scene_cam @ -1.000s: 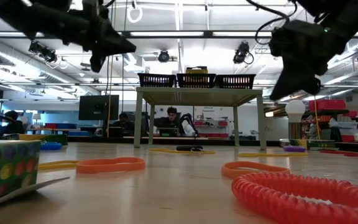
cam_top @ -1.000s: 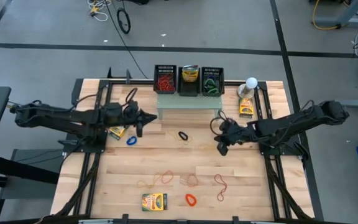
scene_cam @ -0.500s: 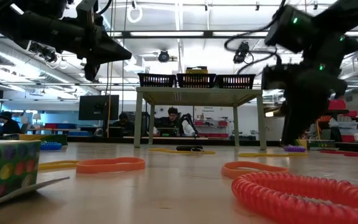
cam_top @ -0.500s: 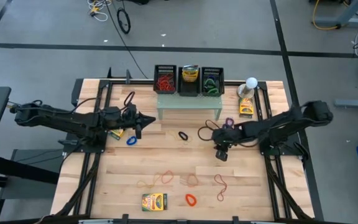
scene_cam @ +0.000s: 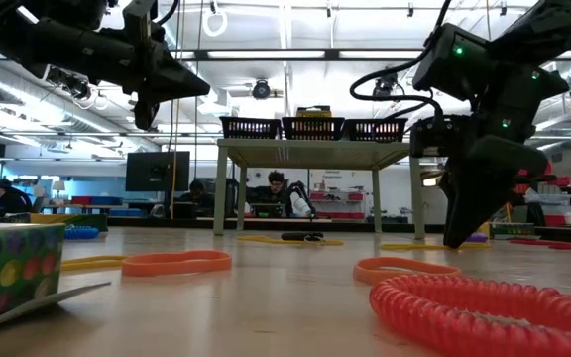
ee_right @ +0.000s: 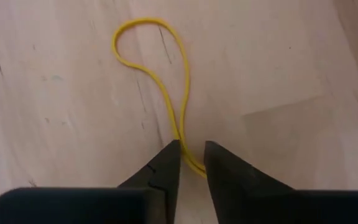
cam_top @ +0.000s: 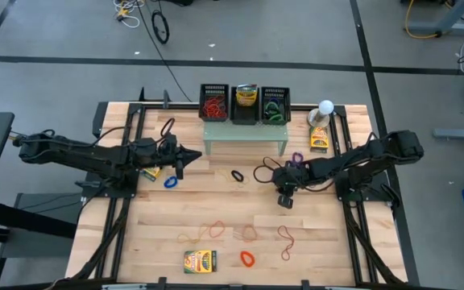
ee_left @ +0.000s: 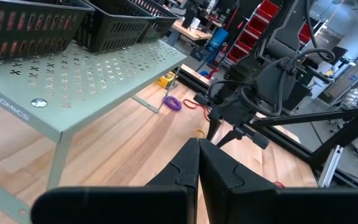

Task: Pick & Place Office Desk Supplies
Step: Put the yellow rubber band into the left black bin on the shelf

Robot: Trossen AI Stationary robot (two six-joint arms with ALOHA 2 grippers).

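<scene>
Yellow rubber band lies lengthwise at twelve o'clock from the right pincer, whose narrowly parted, empty tips straddle its near end on the bench.

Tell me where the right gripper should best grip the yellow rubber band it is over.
Probably the doubled strands near the yellow rubber band's narrow end, from straight above: it lies flat on the table, and the right gripper straddles that stretch, fingers slightly apart.
</scene>
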